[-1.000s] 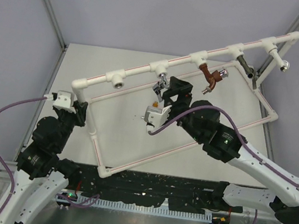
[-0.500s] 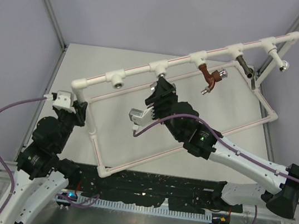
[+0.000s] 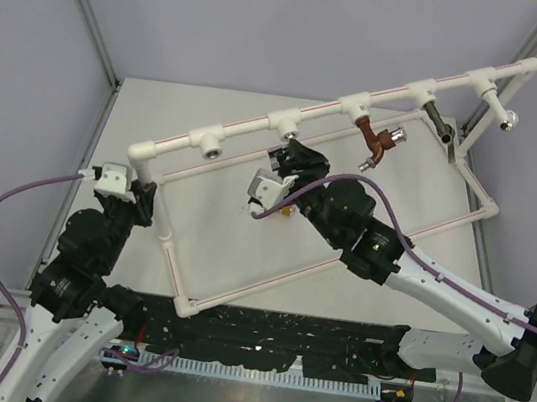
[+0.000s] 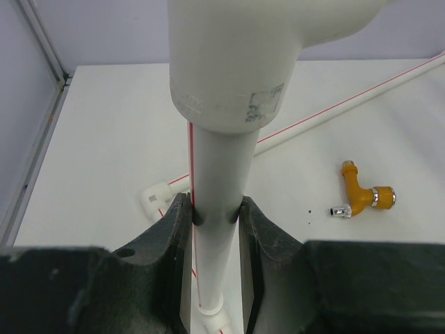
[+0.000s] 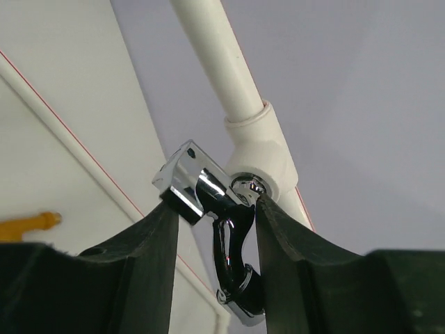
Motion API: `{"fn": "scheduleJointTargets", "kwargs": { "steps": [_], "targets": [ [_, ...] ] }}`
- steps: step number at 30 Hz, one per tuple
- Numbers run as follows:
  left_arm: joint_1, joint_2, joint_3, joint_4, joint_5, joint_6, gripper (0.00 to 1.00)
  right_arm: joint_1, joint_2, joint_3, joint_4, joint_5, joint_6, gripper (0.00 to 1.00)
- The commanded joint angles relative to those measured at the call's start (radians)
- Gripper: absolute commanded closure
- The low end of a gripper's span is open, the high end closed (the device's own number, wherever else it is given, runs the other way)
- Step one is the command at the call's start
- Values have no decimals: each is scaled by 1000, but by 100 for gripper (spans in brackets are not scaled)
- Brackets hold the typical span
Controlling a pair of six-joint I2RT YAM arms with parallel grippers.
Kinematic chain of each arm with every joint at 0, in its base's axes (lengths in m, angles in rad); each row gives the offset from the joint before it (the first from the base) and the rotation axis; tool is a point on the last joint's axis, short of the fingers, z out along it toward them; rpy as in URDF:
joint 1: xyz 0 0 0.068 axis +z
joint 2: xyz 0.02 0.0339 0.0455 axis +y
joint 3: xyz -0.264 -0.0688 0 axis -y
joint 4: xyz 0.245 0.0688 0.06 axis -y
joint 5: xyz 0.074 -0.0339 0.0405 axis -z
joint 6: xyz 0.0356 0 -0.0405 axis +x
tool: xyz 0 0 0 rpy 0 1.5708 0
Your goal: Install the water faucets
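A chrome faucet [image 5: 233, 243] hangs with its threaded end at a white tee socket [image 5: 261, 149] of the pipe frame [image 3: 259, 129]. My right gripper [image 5: 215, 209] is shut on it, one finger against the handle and the other by the inlet; in the top view that gripper [image 3: 289, 162] hides the faucet. A red-brown faucet [image 3: 373, 141] and a dark grey faucet [image 3: 440, 121] hang from tees further right. An orange-yellow faucet [image 4: 358, 198] lies loose on the table. My left gripper [image 4: 215, 209] is shut on the frame's upright corner post [image 4: 219, 167].
The frame's lower rails [image 3: 236, 282] lie on the white table [image 3: 196, 211]. A bare tee with a metal-threaded socket [image 3: 213, 150] sits left of the chrome faucet. A chrome fitting [image 3: 510, 119] hangs from the frame's far right end. Grey walls close in the sides.
My right gripper has turned and come up around the chrome faucet at the tee, and its jaws have closed from wide open onto it. The left arm has not moved.
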Motion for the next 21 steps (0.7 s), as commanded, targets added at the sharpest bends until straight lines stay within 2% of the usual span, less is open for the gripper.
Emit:
{"fn": "scheduleJointTargets", "kwargs": {
  "steps": [1, 4, 7, 8, 9, 10, 11, 13, 16, 19, 21],
  "targets": [
    [-4, -2, -8, -78, 37, -10, 100, -126, -38, 7, 386, -129, 854, 95],
    [-3, -8, -10, -78, 31, -9, 100, -168, -44, -4, 414, -169, 984, 95],
    [-3, -11, -10, -77, 31, -9, 100, -179, -53, -13, 409, -192, 1008, 95],
    [-3, -10, -10, -78, 31, -9, 100, -180, -64, -15, 396, -195, 1000, 88],
    [-3, -10, -10, -77, 33, -7, 100, -179, -68, -18, 387, -195, 994, 73],
    [-3, -8, -10, -78, 31, -7, 100, -180, -89, -22, 368, -189, 989, 66],
    [-3, -8, -10, -77, 31, -7, 100, -179, -99, -37, 363, -185, 978, 51],
    [-3, -6, -8, -75, 30, -7, 100, -180, -137, -71, 348, -168, 959, 40],
    [-3, 0, -8, -75, 30, -7, 100, -180, -203, -120, 350, -191, 917, 36],
    [-3, 10, -5, -75, 33, -7, 100, -179, -217, -104, 314, -263, 847, 29],
    [-3, 17, -7, -77, 34, -7, 100, -179, -211, -79, 297, -309, 824, 29]
  ]
}}
